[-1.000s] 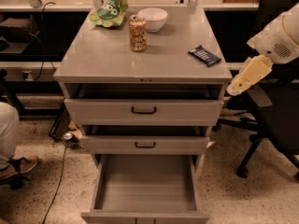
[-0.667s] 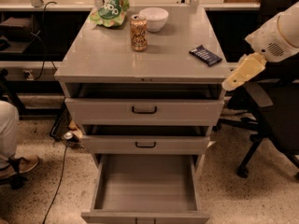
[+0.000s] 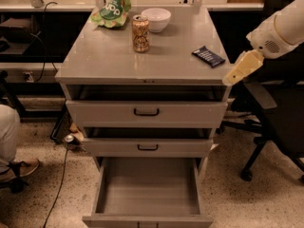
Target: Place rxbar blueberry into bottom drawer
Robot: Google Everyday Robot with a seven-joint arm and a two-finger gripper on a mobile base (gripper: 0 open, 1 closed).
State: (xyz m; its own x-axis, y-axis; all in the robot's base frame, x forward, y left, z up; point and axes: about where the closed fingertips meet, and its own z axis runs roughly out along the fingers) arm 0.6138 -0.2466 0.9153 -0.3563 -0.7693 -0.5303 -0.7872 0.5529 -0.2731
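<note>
Camera view: my gripper (image 3: 230,78) has crept up to the cabinet top's (image 3: 109,56) right edge, near the ungrasped rxbar blueberry (image 3: 208,56); open or closed, I cannot tell. The bottom drawer (image 3: 147,189) waits open.

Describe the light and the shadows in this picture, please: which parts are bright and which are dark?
Camera view: the cabinet top is evenly bright, so the dark rxbar blueberry stands out; the gaps above the two upper drawers lie in deep shadow; the open bottom drawer has a dimmer floor; the pale end effector, beside the cabinet's front right corner, is well lit.
</note>
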